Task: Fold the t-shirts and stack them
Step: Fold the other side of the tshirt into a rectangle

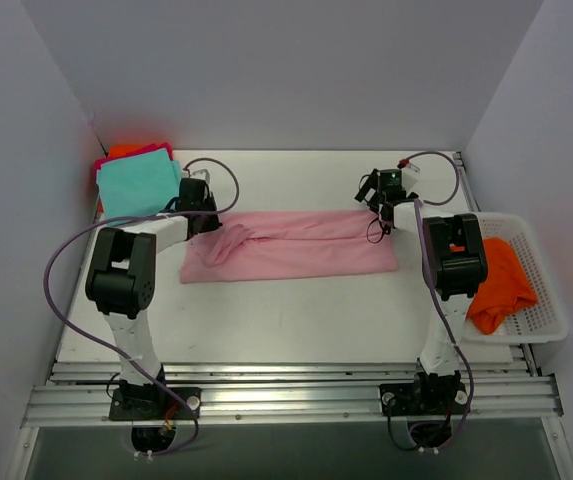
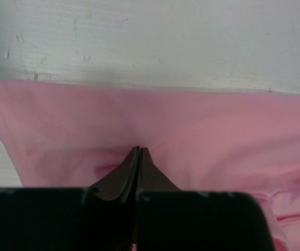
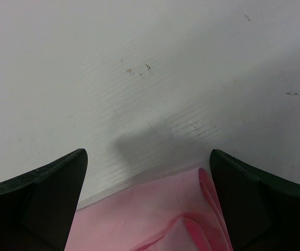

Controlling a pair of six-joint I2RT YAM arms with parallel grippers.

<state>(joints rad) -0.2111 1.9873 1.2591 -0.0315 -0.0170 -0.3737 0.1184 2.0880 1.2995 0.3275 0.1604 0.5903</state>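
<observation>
**A:** Where's the pink t-shirt (image 1: 286,245)?

**B:** It lies as a long band across the middle of the counter (image 1: 266,320), running left to right, with its left end bunched up.

**A:** And the left gripper (image 2: 138,154)?

**B:** It's at that bunched left end. Its fingers are pressed together, with a pucker of pink cloth pinched at the tips.

**A:** The right gripper (image 3: 147,157)?

**B:** Its fingers are spread wide and hold nothing. It hangs over bare counter just past the shirt's far right corner.

**A:** Any other shirts?

**B:** A teal t-shirt (image 1: 138,185) sits folded on top of a pile in the far left corner, with the edge of a magenta t-shirt (image 1: 161,150) showing beneath it. An orange t-shirt (image 1: 501,285) lies crumpled in the white basket (image 1: 551,315) at the right edge.
</observation>
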